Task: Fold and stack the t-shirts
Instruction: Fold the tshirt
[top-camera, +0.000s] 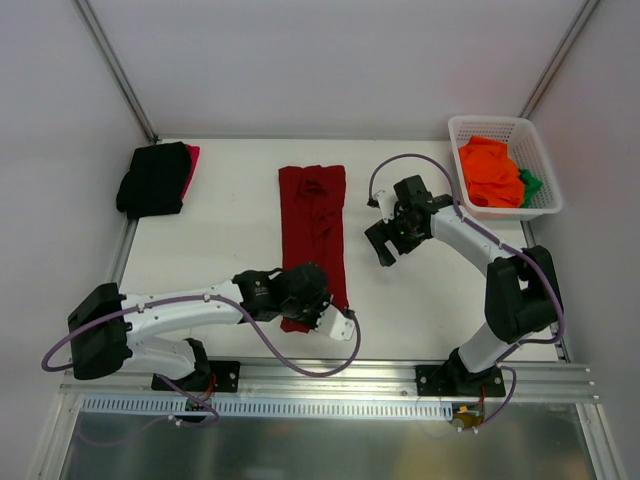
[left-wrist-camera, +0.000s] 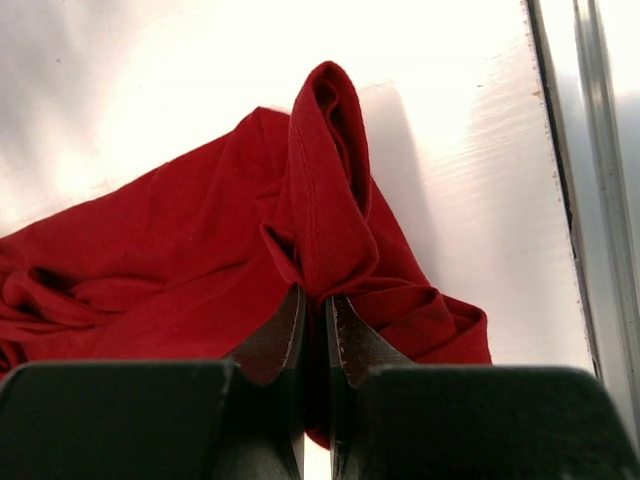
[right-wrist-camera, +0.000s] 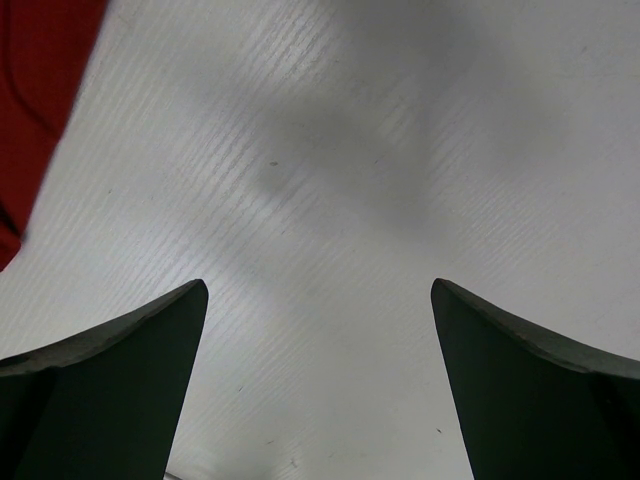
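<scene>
A dark red t-shirt lies folded into a long strip down the middle of the table. My left gripper is shut on its near hem; in the left wrist view the cloth bunches up between the closed fingertips. My right gripper is open and empty over bare table to the right of the strip; the shirt's edge shows at the left of the right wrist view. A folded black t-shirt lies on a bright red one at the far left. Orange and green t-shirts lie in the basket.
A white plastic lattice basket stands at the far right corner. Metal frame posts rise at both back corners. The table's near edge has an aluminium rail where both arm bases are bolted.
</scene>
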